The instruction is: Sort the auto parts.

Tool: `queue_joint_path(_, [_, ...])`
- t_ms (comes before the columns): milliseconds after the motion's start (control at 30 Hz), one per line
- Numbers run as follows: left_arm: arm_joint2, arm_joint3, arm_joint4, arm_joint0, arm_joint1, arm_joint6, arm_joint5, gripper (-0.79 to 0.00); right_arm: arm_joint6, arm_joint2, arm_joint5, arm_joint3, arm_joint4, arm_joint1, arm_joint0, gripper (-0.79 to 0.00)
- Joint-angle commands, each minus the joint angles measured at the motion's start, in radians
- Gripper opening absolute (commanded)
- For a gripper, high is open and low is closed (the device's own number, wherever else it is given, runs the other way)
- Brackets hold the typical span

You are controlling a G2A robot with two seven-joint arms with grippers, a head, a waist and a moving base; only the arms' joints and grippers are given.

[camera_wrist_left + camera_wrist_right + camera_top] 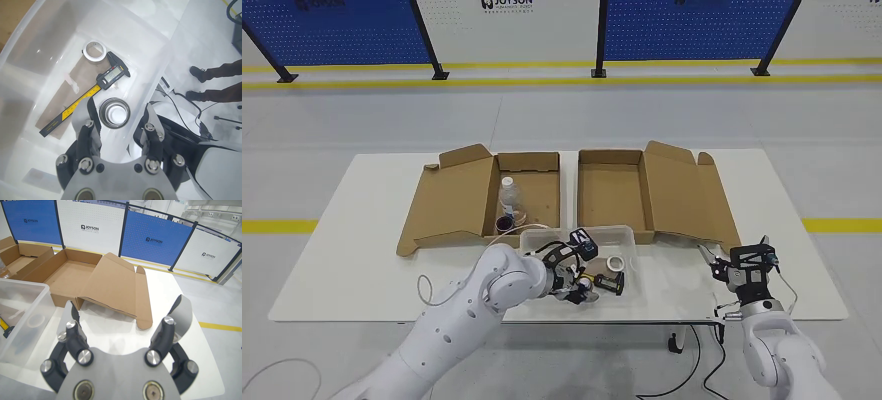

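While the right gripper [124, 311] hangs over the table [362, 260] near its front edge, fingers spread wide, just beside the folded-out flap of the right box [75, 275], the left gripper [120, 103] is down in the clear bin [28, 37] at the front middle of the table. Take the left wrist view: its fingers [92, 109] are apart, and a steel ring [114, 113] sits on the bin floor right between them, open end up. One finger is just beside the ring's rim; whether it's touching, can't tell. The other finger is over by a bin wall, and which side of that clear wall it's on, can't tell either. Just past the steel ring lies a caliper [111, 75], flat on the floor, its yellow-and-black beam running out across a brown card [62, 102]. At the caliper's head end there's a pale ring [94, 50], lying flat, touching or just beside the head, too close to call. From the top view, the two cardboard boxes stand open side by side behind the bin, flaps laid out to either side. The left box [457, 205] holds a clear bottle [508, 200], close to the wall that faces the bin. From the right wrist view, the bin is off to one side of the right gripper, well apart from its fingers.
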Motion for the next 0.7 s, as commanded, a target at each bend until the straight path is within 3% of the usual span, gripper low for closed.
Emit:
queue_joint_path(0, [0.002, 0.001, 0.001, -0.004, -0.001, 0.0, 0.0, -0.323, 0.0, 0.0, 0.0, 0.0, 0.0, 0.0, 0.0, 0.0])
queue_joint_path(100, [0.001, -0.005, 0.001, -0.008, -0.001, 0.0, 0.003, -0.28, 0.0, 0.0, 0.0, 0.0, 0.0, 0.0, 0.0, 0.0])
queue_joint_path(267, [-0.008, -0.028, 0.003, -0.006, 0.002, 0.006, 0.006, -0.277, 0.0, 0.0, 0.0, 0.0, 0.0, 0.0, 0.0, 0.0])
queue_joint_path(367, [-0.015, -0.032, 0.01, -0.006, 0.003, 0.017, 0.01, -0.32, 0.0, 0.0, 0.0, 0.0, 0.0, 0.0, 0.0, 0.0])
queue_joint_path(433, [-0.015, -0.026, 0.023, -0.007, 0.003, 0.029, 0.014, -0.394, 0.0, 0.0, 0.0, 0.0, 0.0, 0.0, 0.0, 0.0])
queue_joint_path(667, [0.002, -0.009, 0.03, -0.013, -0.001, 0.021, 0.011, -0.394, 0.0, 0.0, 0.0, 0.0, 0.0, 0.0, 0.0, 0.0])
